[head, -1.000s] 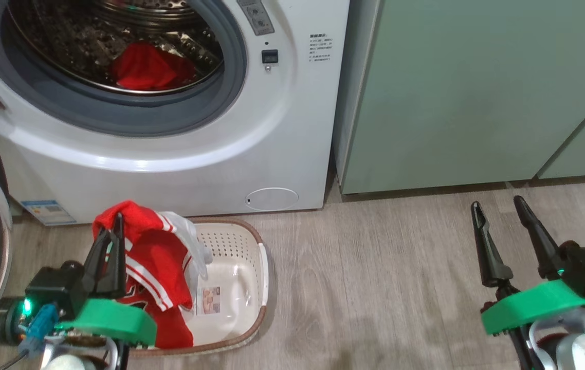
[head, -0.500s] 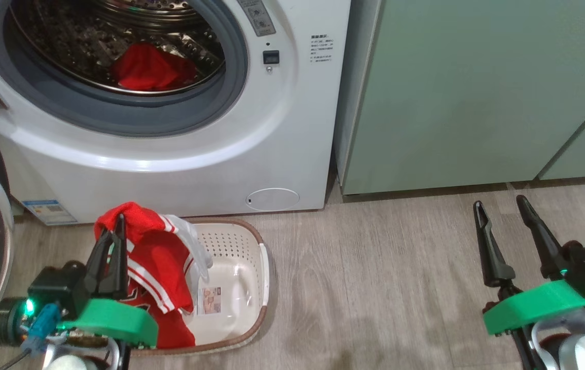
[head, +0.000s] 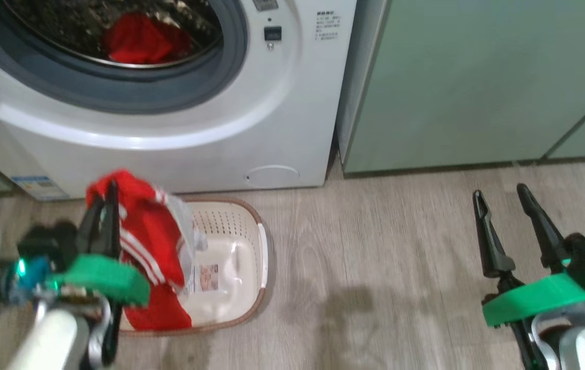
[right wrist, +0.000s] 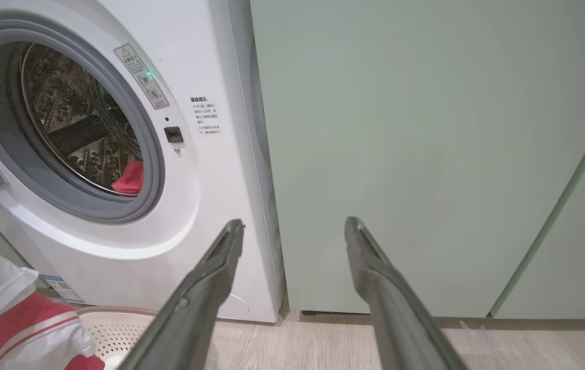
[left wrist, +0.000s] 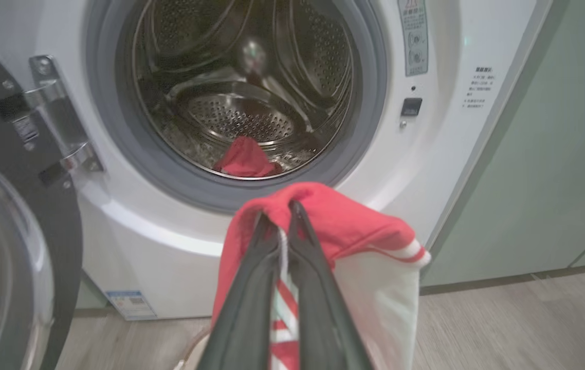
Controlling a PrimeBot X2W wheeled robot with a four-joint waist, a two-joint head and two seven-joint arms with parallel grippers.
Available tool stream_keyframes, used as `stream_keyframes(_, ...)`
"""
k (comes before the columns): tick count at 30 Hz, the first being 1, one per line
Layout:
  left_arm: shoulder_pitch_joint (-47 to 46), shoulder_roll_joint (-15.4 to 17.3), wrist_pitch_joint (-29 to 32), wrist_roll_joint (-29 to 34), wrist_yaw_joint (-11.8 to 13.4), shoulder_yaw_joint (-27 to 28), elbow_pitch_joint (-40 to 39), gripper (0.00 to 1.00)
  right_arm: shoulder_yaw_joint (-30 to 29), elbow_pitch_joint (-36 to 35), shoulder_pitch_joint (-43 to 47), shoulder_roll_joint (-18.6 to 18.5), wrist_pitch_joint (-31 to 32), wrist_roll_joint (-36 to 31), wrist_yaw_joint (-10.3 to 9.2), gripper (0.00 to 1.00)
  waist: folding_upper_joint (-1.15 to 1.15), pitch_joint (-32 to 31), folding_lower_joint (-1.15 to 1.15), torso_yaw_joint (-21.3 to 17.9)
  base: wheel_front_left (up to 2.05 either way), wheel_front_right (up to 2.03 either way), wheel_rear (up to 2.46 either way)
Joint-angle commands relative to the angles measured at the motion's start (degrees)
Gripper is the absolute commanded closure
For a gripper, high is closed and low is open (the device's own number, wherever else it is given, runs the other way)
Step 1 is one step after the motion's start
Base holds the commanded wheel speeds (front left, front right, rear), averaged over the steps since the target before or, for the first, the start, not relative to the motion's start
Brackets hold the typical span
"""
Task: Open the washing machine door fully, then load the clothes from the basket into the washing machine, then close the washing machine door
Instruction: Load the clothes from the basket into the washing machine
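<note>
Head camera has shifted since a second ago, so the washing machine (head: 195, 133) and everything before it sit higher in that picture; the forearm behind the left gripper (left wrist: 278, 215) now shows at the lower left, blurred, and the grip is unchanged. Left gripper: fingers pressed all but together, clamped on a fold of the striped red garment (head: 153, 231). The cloth humps over the fingertips and hangs down on both sides, white stripes and a pale panel showing. It is held in front of the machine's lower front, below the gasket (left wrist: 369, 128), outside the drum (left wrist: 251, 77). The garment's lower end drapes into the left part of the basket (head: 228, 223), which stands on the floor (head: 375, 257) just in front of the machine's foot, with a paper label (head: 206, 277) on its bare bottom. Other red garment (left wrist: 245, 159): already inside the machine, lying at the bottom of the drum. Washing machine door (left wrist: 61, 246): swung wide open at the machine's left side, on its hinge. Right gripper (head: 498, 191): fingers spread wide, nothing between them, touching nothing. It hangs over bare floor well to the machine's right, in front of the pale green cabinets (head: 477, 77).
</note>
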Motion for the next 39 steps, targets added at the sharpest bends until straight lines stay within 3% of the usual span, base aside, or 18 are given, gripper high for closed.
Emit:
stream_keyframes(1, -6.3, 1.3, 0.3, -0.7, -0.7, 3.1, 0.0, 1.0, 1.8, -2.6, -3.2, -0.2, -0.6, 0.1, 0.0, 0.0, 0.0, 3.0, 0.0, -0.9, 0.0, 0.0, 0.0)
stream_keyframes(12, -26.9, 4.1, 5.8, -4.5, -6.8, 5.0, 15.0, 1.0, 3.9, -1.7, -7.0, -0.2, -4.1, 2.1, 0.0, 0.0, 0.0, 12.6, 0.0, -5.6, 0.0, 0.0, 0.0)
stream_keyframes(17, -36.8, 6.4, 13.8, -7.1, -10.9, 4.6, 24.0, 1.0, 5.2, -0.1, -8.9, -0.2, -6.7, 3.3, 0.0, 0.0, 0.0, 16.7, 0.0, -8.0, 0.0, 0.0, 0.0)
stream_keyframes(23, -48.6, 10.5, 23.5, -7.9, -13.9, 4.0, 31.1, 1.0, 7.1, 1.7, -11.5, -0.2, -9.2, 4.9, 0.0, 0.0, 0.0, 21.6, 0.0, -10.4, 0.0, 0.0, 0.0)
stream_keyframes(34, -63.9, 17.7, 39.4, -8.3, -15.1, 3.8, 35.3, 1.0, 10.4, 3.5, -15.5, -0.2, -11.6, 7.4, 0.0, 0.0, 0.0, 29.4, 0.0, -14.1, 0.0, 0.0, 0.0)
stream_keyframes(39, -67.7, 20.9, 41.7, -7.8, -14.1, 4.7, 35.4, 1.0, 11.6, 3.1, -16.8, -0.2, -11.8, 8.6, 0.0, 0.0, 0.0, 32.6, 0.0, -16.0, 0.0, 0.0, 0.0)
